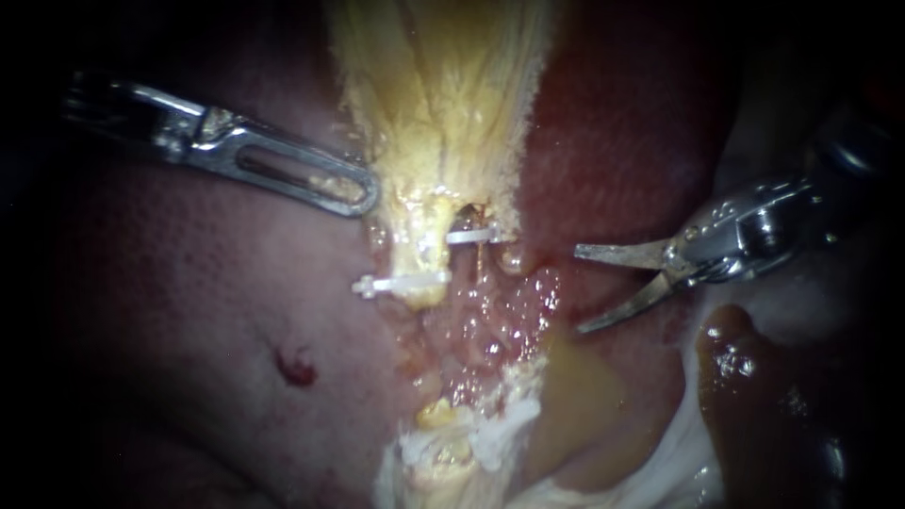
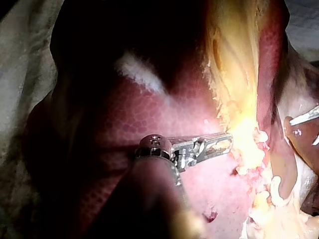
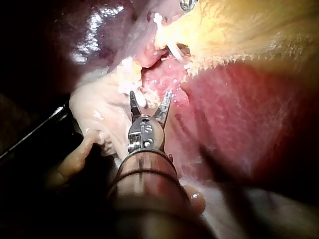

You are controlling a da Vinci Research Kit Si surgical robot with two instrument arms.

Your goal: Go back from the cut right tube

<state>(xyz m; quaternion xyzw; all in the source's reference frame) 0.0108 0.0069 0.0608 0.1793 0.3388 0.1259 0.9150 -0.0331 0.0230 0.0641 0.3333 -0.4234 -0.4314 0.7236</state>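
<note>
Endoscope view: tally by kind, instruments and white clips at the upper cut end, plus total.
Instruments: 2 (left instrument, right instrument)
White clips: 2 (lower clip, upper clip)
Total: 4
The white bits further down are too unclear to count.
</note>
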